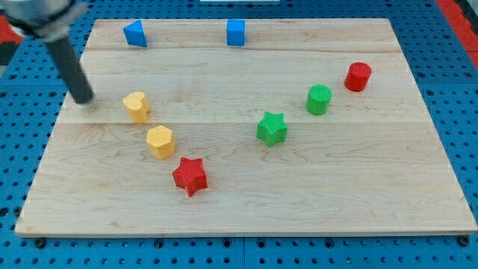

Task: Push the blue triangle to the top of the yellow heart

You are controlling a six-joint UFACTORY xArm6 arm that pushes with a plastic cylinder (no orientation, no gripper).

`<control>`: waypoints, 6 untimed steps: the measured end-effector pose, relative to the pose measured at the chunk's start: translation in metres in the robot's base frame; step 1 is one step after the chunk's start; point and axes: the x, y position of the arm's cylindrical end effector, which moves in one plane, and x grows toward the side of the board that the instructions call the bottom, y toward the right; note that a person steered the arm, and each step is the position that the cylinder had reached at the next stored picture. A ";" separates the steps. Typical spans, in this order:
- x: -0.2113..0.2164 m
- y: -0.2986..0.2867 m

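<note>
The blue triangle sits near the board's top left edge. The yellow heart lies below it, at the view's left. My tip rests on the board to the left of the yellow heart and well below the blue triangle, touching neither.
A blue cube is at the top centre. A yellow hexagon and a red star lie below the heart. A green star, a green cylinder and a red cylinder are at the right. The wooden board sits on a blue pegboard.
</note>
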 end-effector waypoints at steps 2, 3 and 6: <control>-0.167 0.007; -0.173 0.051; -0.067 0.126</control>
